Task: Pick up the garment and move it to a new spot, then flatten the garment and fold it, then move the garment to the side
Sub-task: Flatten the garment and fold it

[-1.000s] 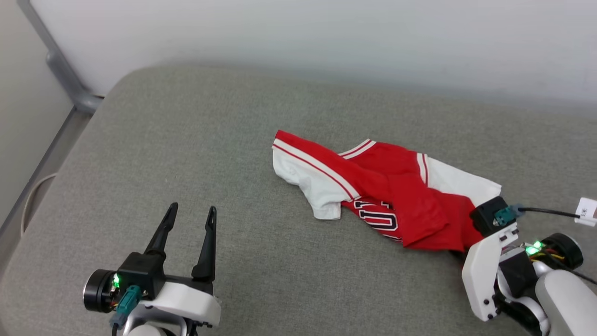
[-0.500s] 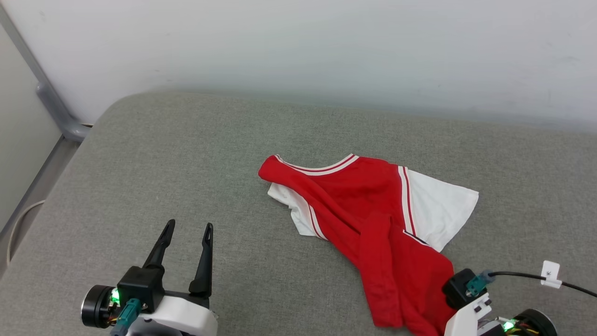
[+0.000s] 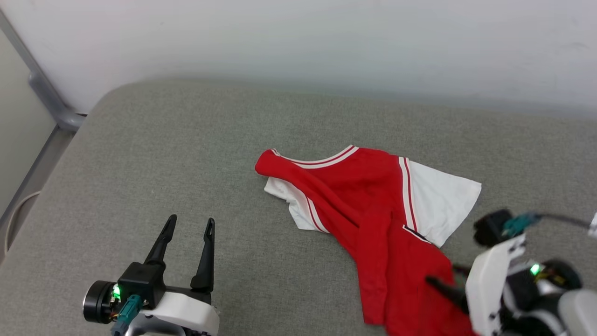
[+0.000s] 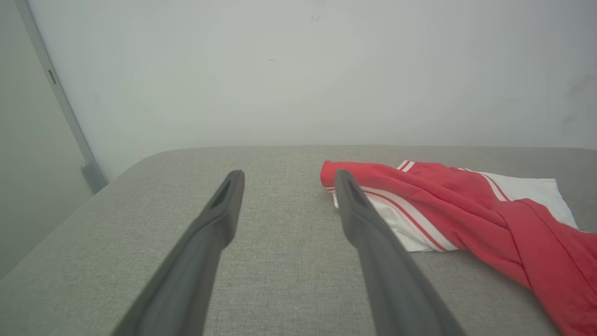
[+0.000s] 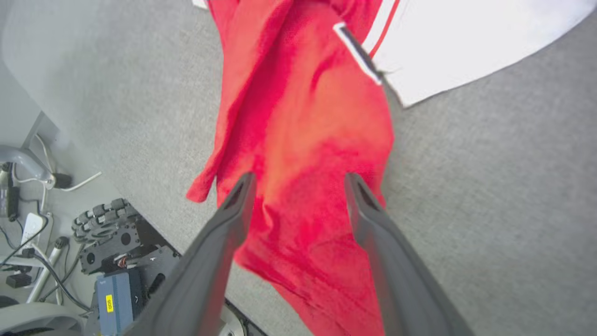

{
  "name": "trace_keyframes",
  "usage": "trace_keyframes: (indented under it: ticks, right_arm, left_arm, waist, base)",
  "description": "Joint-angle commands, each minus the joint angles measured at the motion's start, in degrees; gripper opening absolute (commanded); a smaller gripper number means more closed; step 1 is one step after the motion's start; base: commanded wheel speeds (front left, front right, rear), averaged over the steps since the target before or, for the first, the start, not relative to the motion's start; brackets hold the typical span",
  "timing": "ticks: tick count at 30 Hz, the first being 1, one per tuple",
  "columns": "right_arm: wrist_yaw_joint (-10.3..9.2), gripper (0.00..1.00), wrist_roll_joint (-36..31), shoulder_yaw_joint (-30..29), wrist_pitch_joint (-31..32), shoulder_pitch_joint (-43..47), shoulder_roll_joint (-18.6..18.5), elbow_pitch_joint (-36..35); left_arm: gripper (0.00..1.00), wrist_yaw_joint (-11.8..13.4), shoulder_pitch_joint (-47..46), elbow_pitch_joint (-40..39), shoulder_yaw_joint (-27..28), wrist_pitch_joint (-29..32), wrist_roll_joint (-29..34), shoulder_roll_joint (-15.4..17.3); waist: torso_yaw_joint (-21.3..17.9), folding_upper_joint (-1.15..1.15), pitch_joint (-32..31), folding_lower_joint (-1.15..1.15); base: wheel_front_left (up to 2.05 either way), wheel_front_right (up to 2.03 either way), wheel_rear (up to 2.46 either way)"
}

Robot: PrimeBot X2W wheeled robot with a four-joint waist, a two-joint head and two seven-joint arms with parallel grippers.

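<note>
— Now, what was found changed at the right gripper [image 5: 299, 178]?

— Its two fingers were seen spread apart. A second earlier they had been pinched shut on the near right edge of the shirt [image 3: 373, 196]. Red cloth was seen between and below the parted fingers, but whether it was touched could not be told, since that part was blurred.

— And how was the shirt laid out?

— It was stretched out on the grey pad [image 3: 186, 140], from the collar at the far left down toward the near right edge. Earlier it had been bunched up, with dark numerals showing. Now that print was mostly folded under, and only a thin dark-edged strip was seen beside the right white sleeve [image 3: 440, 205]. That sleeve was spread flat, while the other white sleeve [image 3: 284, 198] was tucked partly beneath the red shoulder.

— Was anything altered on the left?

— Nothing much. The left gripper [image 3: 191, 219] was held as before, fingers wide apart over bare pad, well to the left of the shirt and clear of it. The head view itself had been shifted, so slightly less of the pale wall [image 3: 326, 37] was shown than a second earlier.
</note>
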Motion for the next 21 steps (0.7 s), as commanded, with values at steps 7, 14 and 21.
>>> trace_keyframes:
  ticks: [7, 14, 21]
  right_arm:
    - [-0.04, 1.00, -2.73, -8.99, 13.35, -13.20, -1.21, 3.14]
    - [-0.04, 1.00, -10.16, -14.99, 19.95, -25.05, -0.34, 14.61]
    - [-0.04, 1.00, -17.06, -18.93, 17.15, -32.15, 0.12, 25.01]
  left_arm:
    - [1.00, -0.82, -2.76, -0.07, -0.24, -0.12, 0.53, -1.06]
    - [1.00, -1.42, -5.79, -0.11, -0.94, -0.12, 1.77, -1.63]
    - [1.00, -1.78, -7.87, -0.52, -1.31, -0.12, 2.04, -2.47]
  waist:
    - [1.88, 0.00, 5.19, 0.00]
    - [5.25, 0.00, 11.25, 0.00]
    - [8.38, 0.00, 15.49, 0.00]
  base:
    - [0.00, 0.00, 0.00]
    - [0.00, 0.00, 0.00]
    - [0.00, 0.00, 0.00]
